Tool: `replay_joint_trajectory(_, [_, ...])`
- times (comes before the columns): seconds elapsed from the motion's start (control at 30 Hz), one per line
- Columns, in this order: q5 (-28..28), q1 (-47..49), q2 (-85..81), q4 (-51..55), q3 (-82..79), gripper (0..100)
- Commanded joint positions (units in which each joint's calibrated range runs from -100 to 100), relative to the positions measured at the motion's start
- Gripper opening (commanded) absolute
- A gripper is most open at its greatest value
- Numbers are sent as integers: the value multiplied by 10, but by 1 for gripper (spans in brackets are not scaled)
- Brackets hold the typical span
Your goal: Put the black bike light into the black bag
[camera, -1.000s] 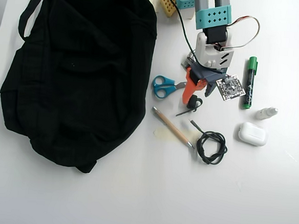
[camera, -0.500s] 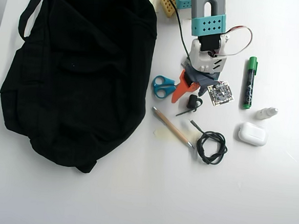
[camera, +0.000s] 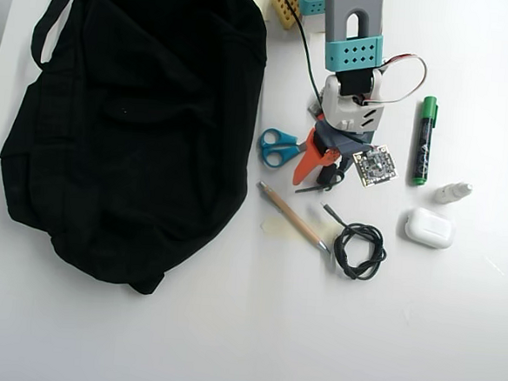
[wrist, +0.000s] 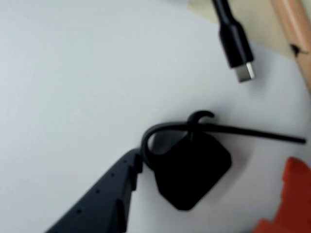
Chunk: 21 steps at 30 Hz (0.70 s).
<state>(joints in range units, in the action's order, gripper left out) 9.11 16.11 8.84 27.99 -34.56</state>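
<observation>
We hover end effector (wrist: 204,194) wide open, empty, straddling bike light (wrist: 192,170) on counter (wrist: 73,73). Risk: dark finger (wrist: 104,199) snags strap loop, light twists free. Bag (camera: 128,121) well apart.

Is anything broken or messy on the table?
Nothing looks broken or spilled. The bike light lies on the table by the tool. The cable is loosely coiled beside the pencil, and the black bag lies slumped in folds.
</observation>
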Motion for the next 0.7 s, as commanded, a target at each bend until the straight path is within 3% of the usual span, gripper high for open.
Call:
replay_joint_trajectory(0.0, [-2,-3,-1,-8,20,36])
replay_joint_trajectory(0.13, [-2,-3,-1,-3,18,32])
replay_joint_trajectory(0.33, [-2,-3,-1,-8,22,3])
replay_joint_trajectory(0.67, [-1,-1,-3,-3,20,2])
